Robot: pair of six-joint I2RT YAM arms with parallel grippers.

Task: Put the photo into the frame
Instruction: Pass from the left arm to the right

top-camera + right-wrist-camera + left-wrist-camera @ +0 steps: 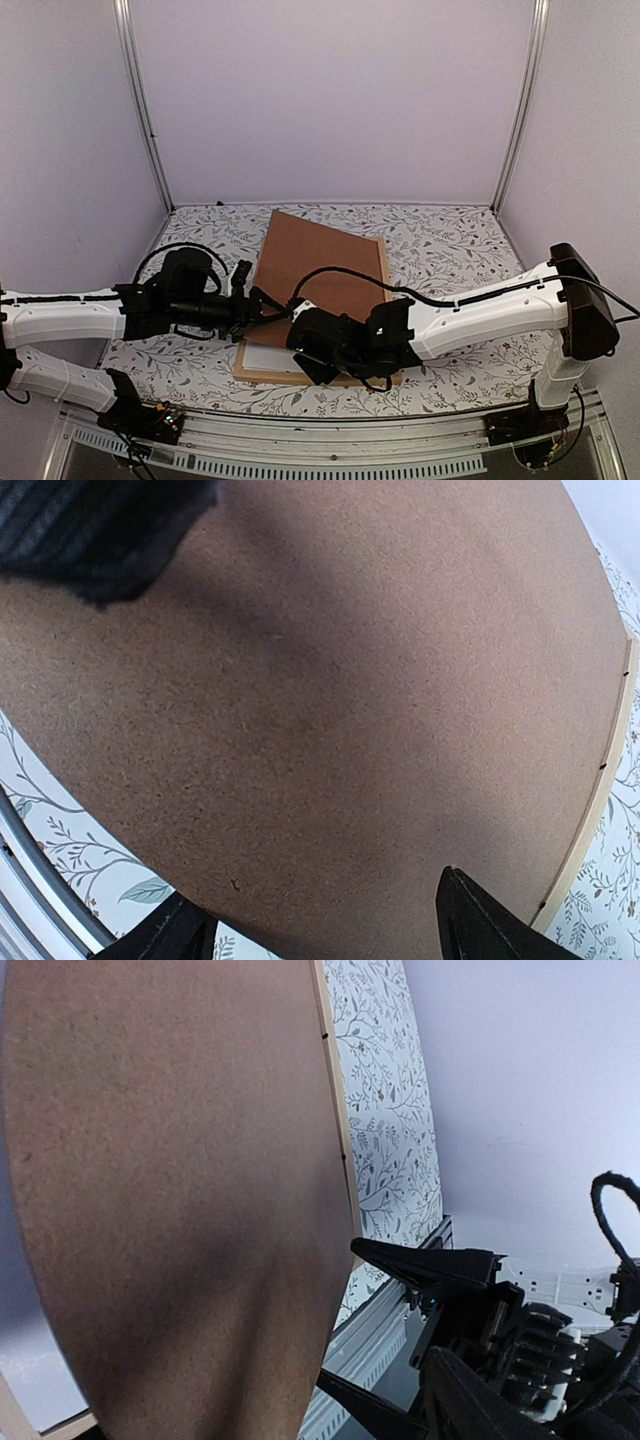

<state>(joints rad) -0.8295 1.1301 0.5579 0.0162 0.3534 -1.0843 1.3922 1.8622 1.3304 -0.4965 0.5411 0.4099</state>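
Top external view, from the left: the left arm (70, 315) reaches in over the flower-patterned table (450, 240), and the left gripper (252, 292) sits at the left edge of the brown backing board (320, 265). Its fingers look spread apart, and whether they touch the board cannot be told. In the left wrist view its own fingers show only in part, because the board (170, 1190) fills most of the picture. The frame (262, 377) lies flat in the middle of the table, with its light wooden bars visible along the near and right sides. The board rests askew over it, its far-left corner jutting past the frame's far edge. A white sheet (262, 358) shows inside the frame's near-left corner, just near of the board. Whether that is the photo's plain back cannot be told. Right of the sheet, the right gripper (303, 348) hangs over the near part of the board, pointing left toward the other claw. Its jaws stand wide with nothing between them, as the left wrist view shows (338, 1312). In the right wrist view its fingers (480, 920) sit far apart at the bottom, with the board (330, 730) beyond them and a frame bar (590, 830) along the right. The right arm (500, 305) stretches away to the right.
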